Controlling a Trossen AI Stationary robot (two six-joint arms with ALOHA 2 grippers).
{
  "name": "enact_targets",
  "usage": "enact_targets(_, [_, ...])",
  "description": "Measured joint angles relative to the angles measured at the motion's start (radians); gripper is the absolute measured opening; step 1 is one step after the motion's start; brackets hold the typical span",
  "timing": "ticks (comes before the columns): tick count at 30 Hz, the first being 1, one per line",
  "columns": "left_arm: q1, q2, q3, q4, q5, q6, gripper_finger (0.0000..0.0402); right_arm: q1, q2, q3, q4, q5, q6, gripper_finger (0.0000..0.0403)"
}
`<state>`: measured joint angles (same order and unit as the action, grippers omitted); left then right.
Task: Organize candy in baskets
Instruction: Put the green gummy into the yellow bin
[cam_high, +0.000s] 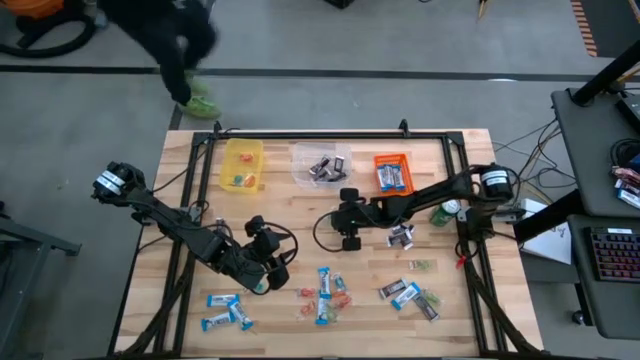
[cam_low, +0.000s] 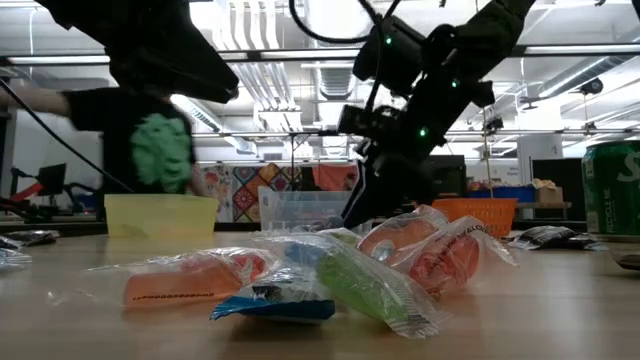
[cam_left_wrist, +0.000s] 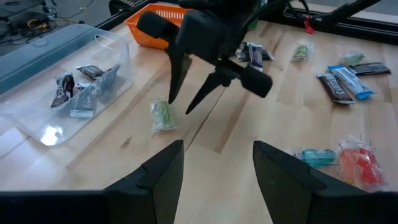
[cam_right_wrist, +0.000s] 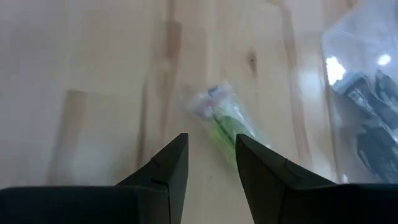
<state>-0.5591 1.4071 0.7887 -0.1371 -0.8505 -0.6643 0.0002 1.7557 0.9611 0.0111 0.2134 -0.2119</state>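
Right gripper (cam_left_wrist: 200, 93) hangs over a green sweet (cam_left_wrist: 162, 115) near the clear basket (cam_left_wrist: 37, 124).

Its fingers are parted and hold nothing, tips just above the table (cam_high: 300, 205) beside the sweet. The left gripper (cam_high: 262, 262) waits near-left, fingers apart and empty. Yellow basket (cam_high: 242, 164), clear one and orange basket (cam_high: 393, 172) line the far edge; loose candy (cam_high: 325, 290) lies along the near side.

Two dark, jointed robot arms, both matte black. The left arm (cam_high: 165, 222) carries a white-and-blue label near its base, with thin black cables looping beside its end effector (cam_high: 262, 275). The right arm (cam_high: 420, 200) shows a round labelled joint and small green lights; its end effector (cam_left_wrist: 189, 84) has two tapered black fingers (cam_left_wrist: 176, 71).
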Motion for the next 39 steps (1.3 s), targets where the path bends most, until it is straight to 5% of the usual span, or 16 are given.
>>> enact_targets(11, [0.0, 0.0, 0.0, 0.004, -0.005, 0.0, 0.0176, -0.005, 0.077, 0.017, 0.033, 0.025, 0.061, 0.0115])
enact_targets(19, [0.0, 0.0, 0.0, 0.006, -0.005, 0.003, 0.0176, -0.008, 0.084, 0.018, 0.03, 0.013, 0.081, 0.0017])
enact_targets(39, [0.0, 0.143, -0.015, 0.173, 0.0, 0.104, 0.0176, 0.028, -0.009, 0.016, 0.023, -0.056, 0.134, 0.0009])
